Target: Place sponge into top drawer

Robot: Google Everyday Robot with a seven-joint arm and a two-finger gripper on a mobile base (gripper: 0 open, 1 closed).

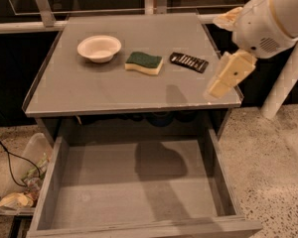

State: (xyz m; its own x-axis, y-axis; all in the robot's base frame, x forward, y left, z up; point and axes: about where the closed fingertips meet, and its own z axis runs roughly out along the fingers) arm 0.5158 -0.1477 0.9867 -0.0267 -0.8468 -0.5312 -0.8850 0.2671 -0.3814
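While gripper (227, 76) hangs at cabinet (114, 89) right edge, sponge (144, 62) central, top drawer (114, 202) open.

The sponge (144, 63) lies green side up in the upper middle of the frame, on the grey tabletop (114, 86). A white bowl (99, 48) sits to its left and a flat black ridged object (188, 62) to its right, all three apart from one another. The pincer (223, 81) hangs at the right of the frame over the tabletop's right front corner, well apart from the sponge. Below, the top drawer (139, 192) stands pulled out, its flat grey bottom showing.
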